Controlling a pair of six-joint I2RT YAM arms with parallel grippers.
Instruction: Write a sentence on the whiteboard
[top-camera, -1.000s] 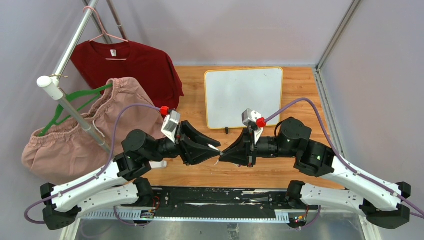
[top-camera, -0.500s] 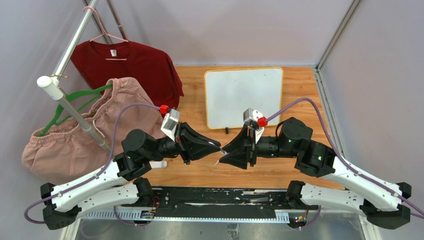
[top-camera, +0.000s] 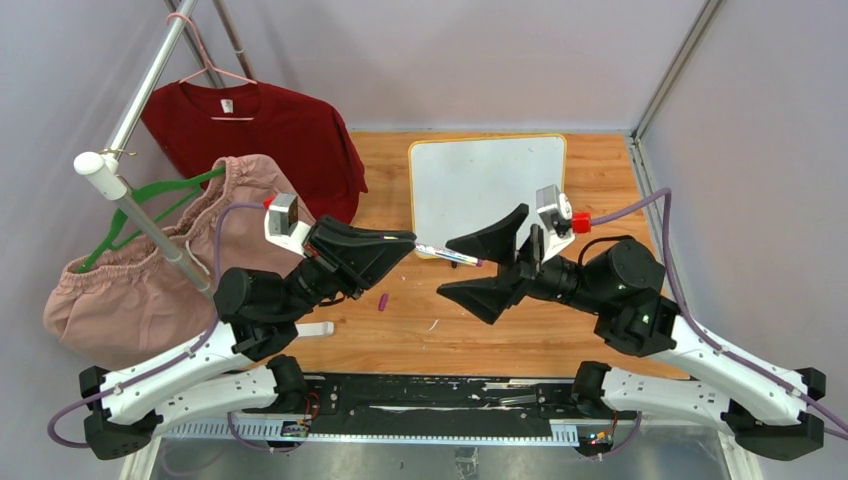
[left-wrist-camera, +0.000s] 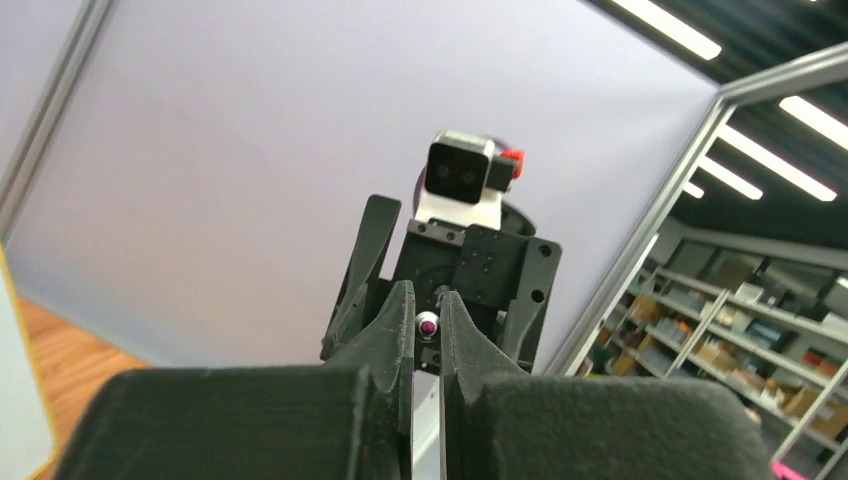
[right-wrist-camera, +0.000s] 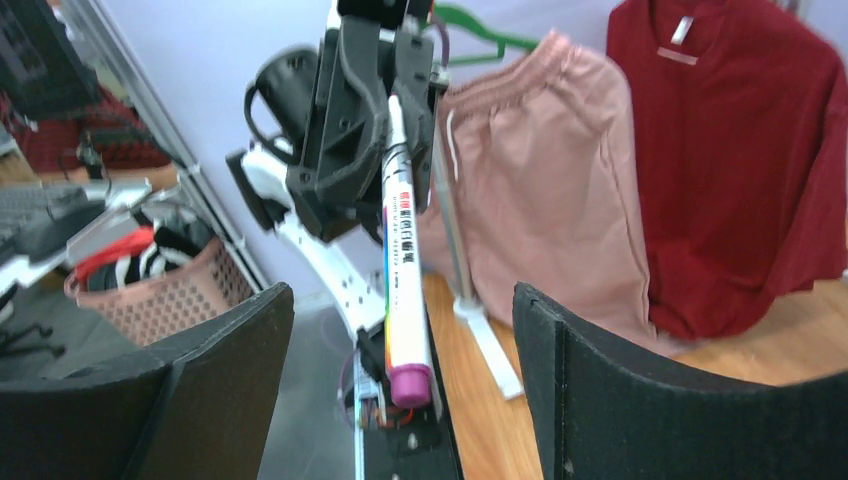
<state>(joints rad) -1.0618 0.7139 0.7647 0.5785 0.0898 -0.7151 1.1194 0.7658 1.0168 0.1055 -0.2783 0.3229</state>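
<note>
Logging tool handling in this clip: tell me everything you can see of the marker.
The marker is a slim white barrel, plastic by the look of it, with rainbow-coloured print and a purple end. The left gripper, shut, clamps its other end, so it juts out roughly level in the air. In the overhead view it crosses the near edge of the whiteboard. Its purple end sits between the fingers of the open right gripper, which do not touch it.
</note>
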